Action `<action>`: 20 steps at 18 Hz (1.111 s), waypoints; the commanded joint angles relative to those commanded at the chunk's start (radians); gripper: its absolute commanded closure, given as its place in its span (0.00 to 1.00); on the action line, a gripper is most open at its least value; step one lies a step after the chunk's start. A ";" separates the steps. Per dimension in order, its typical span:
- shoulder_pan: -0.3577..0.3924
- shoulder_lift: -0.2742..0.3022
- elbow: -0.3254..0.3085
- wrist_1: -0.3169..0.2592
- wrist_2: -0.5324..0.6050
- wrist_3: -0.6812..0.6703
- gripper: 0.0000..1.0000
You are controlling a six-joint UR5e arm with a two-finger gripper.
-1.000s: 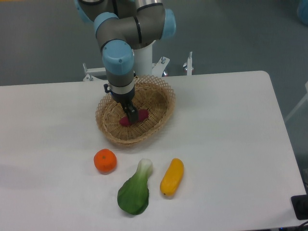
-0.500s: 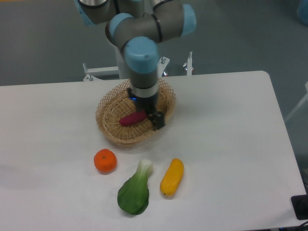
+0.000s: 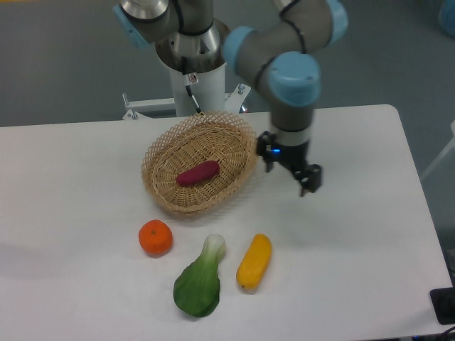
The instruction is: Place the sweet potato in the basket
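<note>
Nearest me on the worktop (image 3: 355, 234): a leafy green (image 3: 198, 280), a yellow vegetable (image 3: 254, 261) and an orange (image 3: 156, 237), all untouched. Behind them the sweet potato (image 3: 197, 172) lies inside the basket (image 3: 160, 195), so I judge the placement done. The gripper (image 3: 288, 170) hangs to the basket's right, fingers holding nothing; I cannot tell their spread.

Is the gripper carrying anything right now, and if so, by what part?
Nothing is held. The two-finger gripper is empty, right of the oval woven wicker basket; the reddish-purple sweet potato lies inside it.
</note>
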 joint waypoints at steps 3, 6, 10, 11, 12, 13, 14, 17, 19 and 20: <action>0.051 -0.046 0.051 0.000 0.000 0.055 0.00; 0.092 -0.080 0.084 0.000 -0.002 0.084 0.00; 0.106 -0.095 0.101 -0.002 -0.005 0.097 0.00; 0.108 -0.097 0.100 0.000 -0.005 0.097 0.00; 0.112 -0.098 0.100 0.000 -0.006 0.100 0.00; 0.114 -0.100 0.100 0.000 -0.006 0.107 0.00; 0.114 -0.103 0.101 0.000 -0.005 0.114 0.00; 0.114 -0.118 0.103 0.000 -0.006 0.118 0.00; 0.114 -0.121 0.104 0.000 -0.006 0.118 0.00; 0.114 -0.121 0.104 0.000 -0.006 0.118 0.00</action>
